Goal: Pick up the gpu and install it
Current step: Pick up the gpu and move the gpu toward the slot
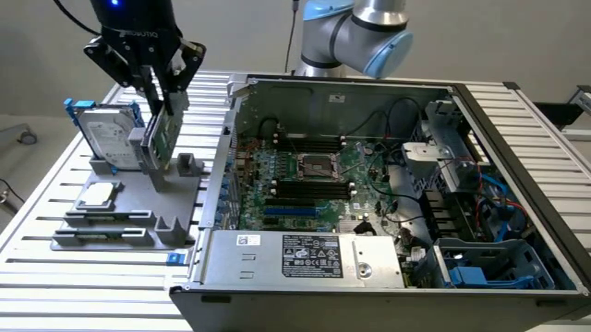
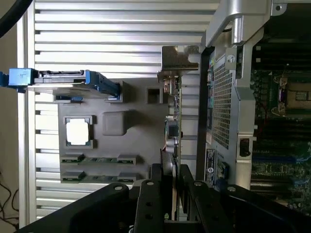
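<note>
While the gpu (image 1: 165, 135) stood upright in the grey holder (image 1: 138, 202) on the desk (image 1: 93, 280), the claw (image 1: 166, 104) straddled its top edge; it was clenched. Fitting the card into the open computer case (image 1: 351, 104) remained undone. Counted: one gpu, one hard drive (image 1: 104, 135), one CPU chip (image 1: 99, 195), one case.

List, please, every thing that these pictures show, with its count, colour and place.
gpu: one, green board with silver bracket, upright over the holder.
hard drive: one, silver with blue frame, standing on the holder.
CPU: one, silver, flat on the holder.
holder: one, grey, on the table beside the case.
case: one, grey, open, on the table.
motherboard: one, green, inside the case.
power supply: one, silver, inside the case.
table: one, silver slats.
arm: one, silver and blue, behind the case.
fingers: two, black, shut on the gpu.
</note>
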`<control>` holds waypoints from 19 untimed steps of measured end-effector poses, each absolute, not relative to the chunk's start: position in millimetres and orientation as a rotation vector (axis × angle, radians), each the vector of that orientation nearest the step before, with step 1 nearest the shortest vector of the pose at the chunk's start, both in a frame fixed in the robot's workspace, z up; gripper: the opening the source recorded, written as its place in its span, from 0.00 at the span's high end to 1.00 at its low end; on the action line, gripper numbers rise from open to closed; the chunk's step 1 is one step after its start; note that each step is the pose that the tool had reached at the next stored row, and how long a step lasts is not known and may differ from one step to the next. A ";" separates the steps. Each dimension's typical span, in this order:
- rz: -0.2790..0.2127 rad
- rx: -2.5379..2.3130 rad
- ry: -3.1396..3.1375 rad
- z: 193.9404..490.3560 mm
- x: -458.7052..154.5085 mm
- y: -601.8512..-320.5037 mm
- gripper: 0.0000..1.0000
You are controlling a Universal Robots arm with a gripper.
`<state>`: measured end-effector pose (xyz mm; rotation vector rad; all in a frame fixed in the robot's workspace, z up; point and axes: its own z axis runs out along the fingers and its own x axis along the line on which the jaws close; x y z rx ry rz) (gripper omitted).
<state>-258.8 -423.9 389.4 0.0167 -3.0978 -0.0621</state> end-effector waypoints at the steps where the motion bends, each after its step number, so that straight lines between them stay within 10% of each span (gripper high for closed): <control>1: -0.062 0.017 -3.098 391.3 -256.4 -423.7 0.74; 19: -0.062 0.017 -3.098 413.6 -209.8 -419.9 0.74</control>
